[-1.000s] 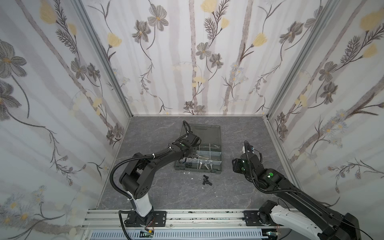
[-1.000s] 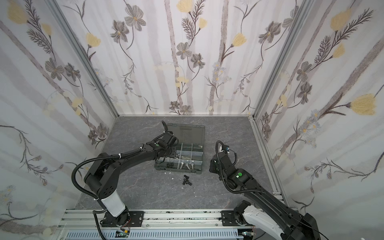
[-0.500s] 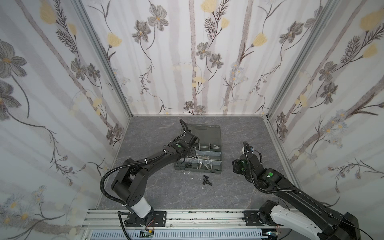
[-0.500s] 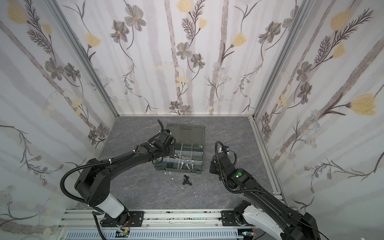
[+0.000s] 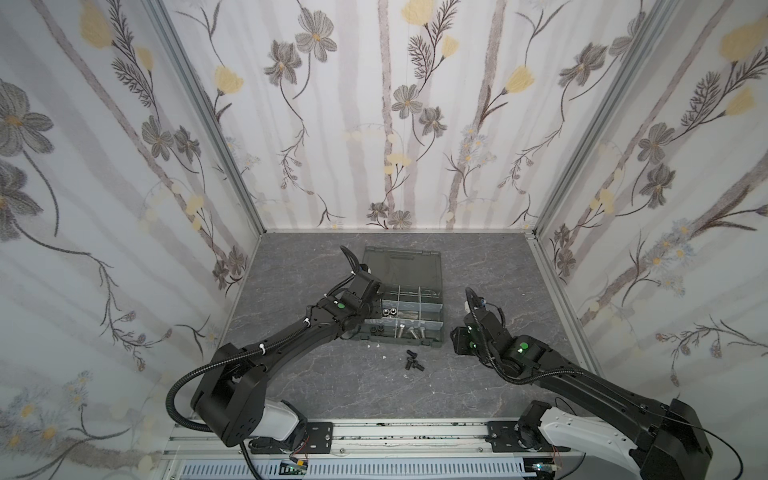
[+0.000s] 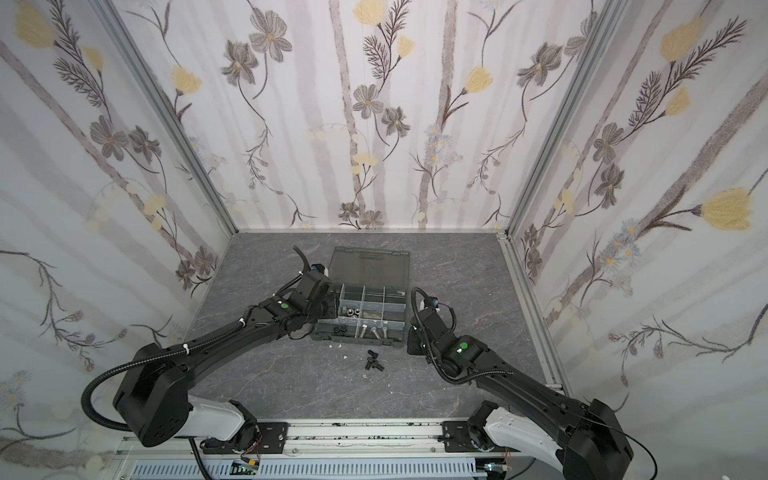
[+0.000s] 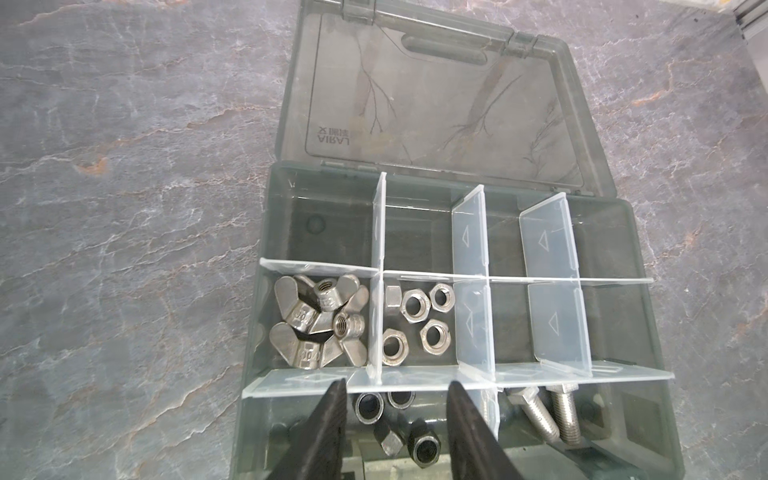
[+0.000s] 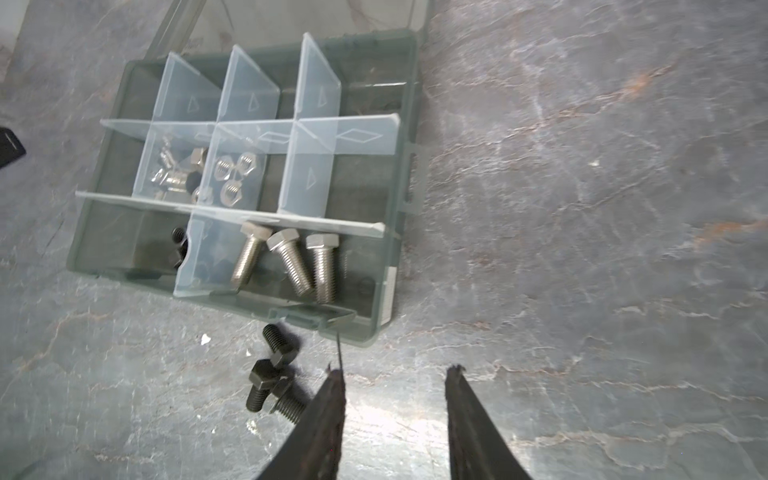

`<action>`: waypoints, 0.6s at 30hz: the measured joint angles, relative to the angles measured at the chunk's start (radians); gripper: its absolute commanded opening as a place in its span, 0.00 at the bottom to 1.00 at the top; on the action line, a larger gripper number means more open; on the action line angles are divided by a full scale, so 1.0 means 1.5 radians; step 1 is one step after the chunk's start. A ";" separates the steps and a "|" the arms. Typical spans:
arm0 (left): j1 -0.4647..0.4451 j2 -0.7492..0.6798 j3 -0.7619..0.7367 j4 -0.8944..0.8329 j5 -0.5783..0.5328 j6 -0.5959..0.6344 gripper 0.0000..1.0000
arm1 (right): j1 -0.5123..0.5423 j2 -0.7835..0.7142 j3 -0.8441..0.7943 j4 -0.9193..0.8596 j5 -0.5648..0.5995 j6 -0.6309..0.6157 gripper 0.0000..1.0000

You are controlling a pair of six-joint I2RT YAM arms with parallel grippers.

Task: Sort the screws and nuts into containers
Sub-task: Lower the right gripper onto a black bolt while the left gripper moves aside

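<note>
The dark grey organiser case (image 5: pixel 399 340) lies open in both top views, and pale dividers split it into containers. Silver wing nuts (image 7: pixel 320 322) and silver hex nuts (image 7: pixel 415 320) fill two middle containers. Black nuts (image 7: pixel 399 424) lie in a front one, under my open left gripper (image 7: pixel 397 384), which holds nothing. Three silver screws (image 8: pixel 286 262) lie in the neighbouring front container. Three black screws (image 8: pixel 272 380) rest on the table in front of the case (image 8: pixel 409 124). They are just beside one finger of my open, empty right gripper (image 8: pixel 395 370).
The smoky lid (image 5: pixel 401 266) lies flat behind the case. Flowered walls close in the grey marbled table (image 5: pixel 316 374) on three sides. Small white specks (image 6: pixel 344 356) dot the table near the case's front. A metal rail (image 5: pixel 395 432) runs along the near edge.
The left arm's elbow has dropped lower and its gripper has drawn back a little toward the case's left front. The right gripper has moved a little to the left, toward the case.
</note>
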 measured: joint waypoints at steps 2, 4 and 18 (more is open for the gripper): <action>0.004 -0.028 -0.023 0.006 -0.001 -0.011 0.44 | 0.036 0.032 0.004 0.011 -0.006 -0.003 0.41; 0.007 -0.055 -0.049 0.011 -0.002 -0.022 0.44 | 0.059 0.065 0.012 0.021 -0.013 -0.014 0.41; 0.022 -0.219 -0.199 0.022 -0.005 -0.107 0.48 | 0.148 0.270 0.097 0.057 -0.060 -0.092 0.39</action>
